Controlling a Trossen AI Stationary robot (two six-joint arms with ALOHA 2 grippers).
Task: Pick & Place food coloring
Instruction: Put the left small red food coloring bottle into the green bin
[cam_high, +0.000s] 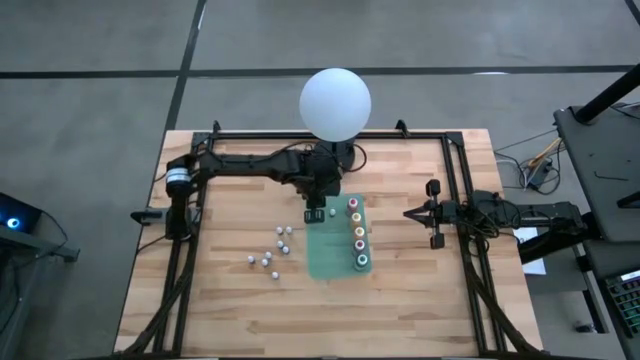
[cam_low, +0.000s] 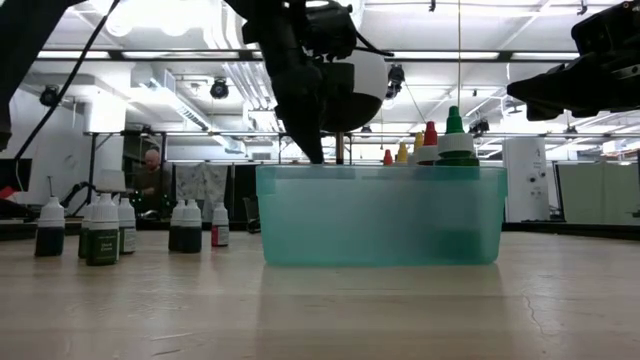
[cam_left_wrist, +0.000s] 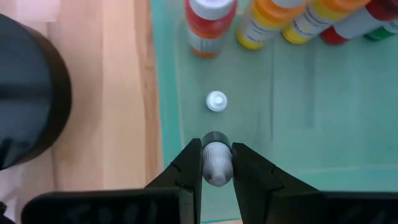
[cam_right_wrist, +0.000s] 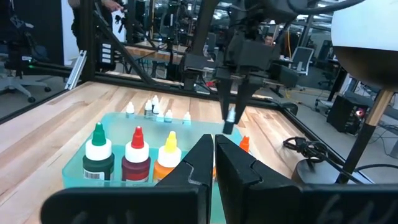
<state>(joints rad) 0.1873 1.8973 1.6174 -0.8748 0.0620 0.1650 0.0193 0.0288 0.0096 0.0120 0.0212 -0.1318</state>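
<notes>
The wooden table (cam_high: 300, 300) carries a big white globe lamp (cam_high: 335, 103) at its far edge, on a dark base. Near the middle stands a translucent green bin (cam_low: 380, 215), open-topped; from above it reads as a flat green rectangle.

Along one side of the bin stand five larger food coloring bottles (cam_high: 357, 236) in a row, with pointed caps: green (cam_right_wrist: 97, 154), red (cam_right_wrist: 137, 158), yellow (cam_right_wrist: 168, 158), then orange, and a last one whose colour I cannot tell for sure. The green bottle bears a small white label with a barcode; no brand name or other writing can be read.

The left gripper (cam_left_wrist: 216, 163) hangs over the bin's other side, its fingers clamped on a small whitish-capped bottle (cam_left_wrist: 216, 163) held up near the height of the bin's rim. Another small bottle (cam_left_wrist: 216, 101) stands inside the bin near it, apart from the row.

On the bare wood beside the bin is a loose cluster of small white-capped bottles (cam_high: 272, 250) with dark contents, all upright.

The right gripper (cam_right_wrist: 213, 163) waits above the table's right edge, well apart from the bin, fingers pressed together and empty.

In the room beyond, a person (cam_low: 152, 172) sits far off.
</notes>
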